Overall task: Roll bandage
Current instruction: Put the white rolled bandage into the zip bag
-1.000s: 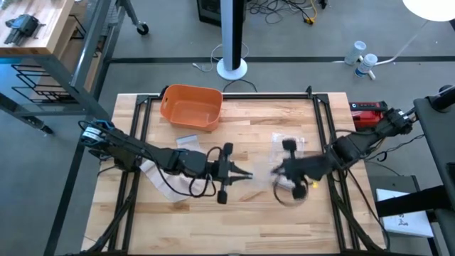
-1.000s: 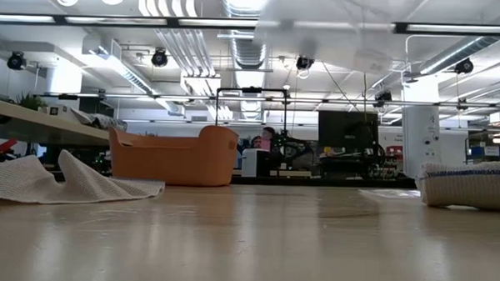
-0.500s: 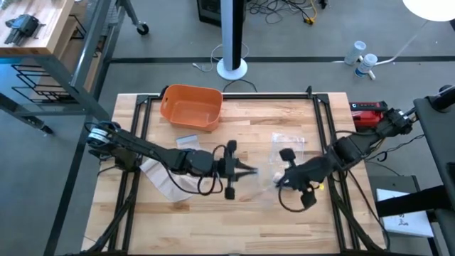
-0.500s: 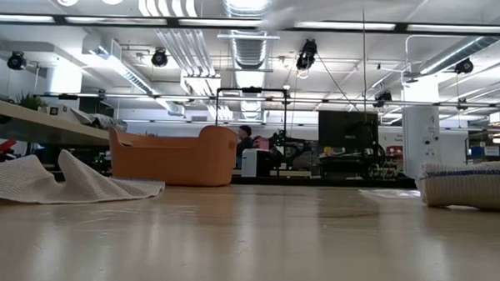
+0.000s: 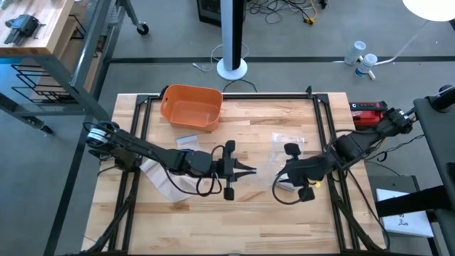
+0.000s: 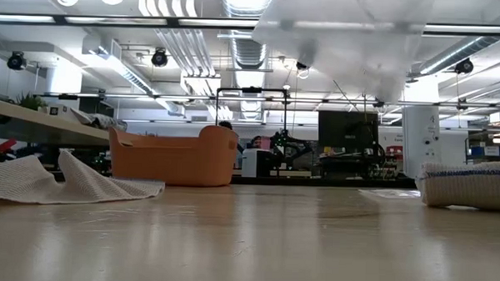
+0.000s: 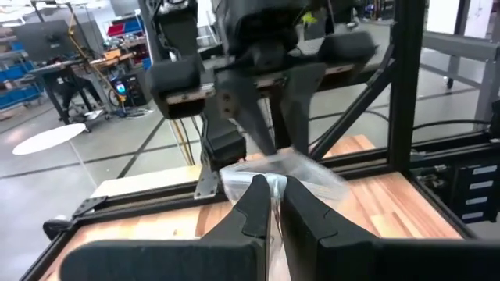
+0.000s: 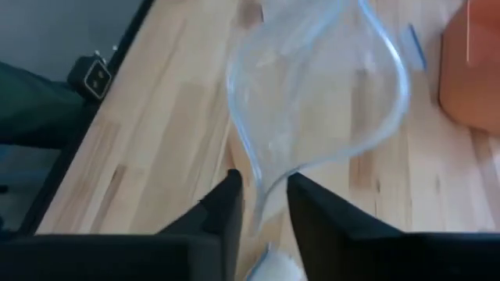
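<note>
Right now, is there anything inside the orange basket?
No, the high view looks straight down into the orange basket and shows only its bare orange floor.

One orange basket [image 5: 190,107], two clear plastic bags [image 8: 316,94], two bandages [image 6: 65,181] [image 6: 468,183].

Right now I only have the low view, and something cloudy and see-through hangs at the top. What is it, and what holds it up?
Observer: It is a clear plastic bag. The left gripper pinches one edge of it.
Operator: Only that one?
Observer: Yes. The right gripper is open at the bag, so the bag hangs from the left arm.
Operator: And the crumpled cloth at my left?
Observer: That is an unrolled bandage. From above, it lies on the table under the left arm.
</note>
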You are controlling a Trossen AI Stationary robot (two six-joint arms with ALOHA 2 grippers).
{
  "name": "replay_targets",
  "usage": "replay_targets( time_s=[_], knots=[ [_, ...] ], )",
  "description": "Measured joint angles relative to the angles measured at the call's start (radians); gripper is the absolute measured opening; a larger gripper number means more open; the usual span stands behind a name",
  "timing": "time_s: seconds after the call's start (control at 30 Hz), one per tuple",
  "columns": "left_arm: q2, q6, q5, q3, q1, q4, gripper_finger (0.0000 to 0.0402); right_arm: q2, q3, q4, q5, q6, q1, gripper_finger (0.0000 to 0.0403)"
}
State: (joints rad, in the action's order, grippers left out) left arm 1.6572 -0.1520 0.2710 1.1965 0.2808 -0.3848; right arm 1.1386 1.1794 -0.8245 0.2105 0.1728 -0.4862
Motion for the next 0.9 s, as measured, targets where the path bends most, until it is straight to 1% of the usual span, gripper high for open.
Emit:
replay_targets(
  time_s=[0.13, 0.27, 0.37, 0.5, 0.6, 0.73, 0.8, 0.9],
  knots=[
    [-0.003, 0.000, 0.000, 0.000, 0.008, 0.013, 0.0006, -0.006, 0.019, -0.118, 0.003, 0.073, 0.000, 0.0138],
    [-0.003, 0.012, 0.006, 0.000, 0.024, 0.049, 0.0006, -0.015, 0.022, -0.242, 0.059, 0.152, 0.000, 0.0169],
    [-0.003, 0.025, 0.027, 0.000, 0.039, 0.064, 0.0006, -0.016, -0.008, -0.302, 0.098, 0.221, 0.000, 0.0190],
    [-0.004, 0.058, 0.086, -0.001, 0.064, 0.088, 0.0006, -0.010, -0.102, -0.265, 0.104, 0.326, 0.001, 0.0220],
    [-0.006, 0.110, 0.117, -0.004, 0.092, 0.133, 0.0006, 0.011, -0.185, -0.245, 0.084, 0.419, 0.002, 0.0248],
    [-0.006, 0.183, 0.183, -0.031, 0.144, 0.172, 0.0006, 0.064, -0.265, -0.146, 0.051, 0.539, 0.003, 0.0291],
    [-0.006, 0.204, 0.219, -0.047, 0.167, 0.170, 0.0006, 0.097, -0.292, -0.087, 0.051, 0.555, 0.003, 0.0312],
    [-0.006, 0.243, 0.258, -0.060, 0.192, 0.167, 0.0006, 0.158, -0.320, -0.051, 0.046, 0.535, 0.028, 0.0335]
  ],
)
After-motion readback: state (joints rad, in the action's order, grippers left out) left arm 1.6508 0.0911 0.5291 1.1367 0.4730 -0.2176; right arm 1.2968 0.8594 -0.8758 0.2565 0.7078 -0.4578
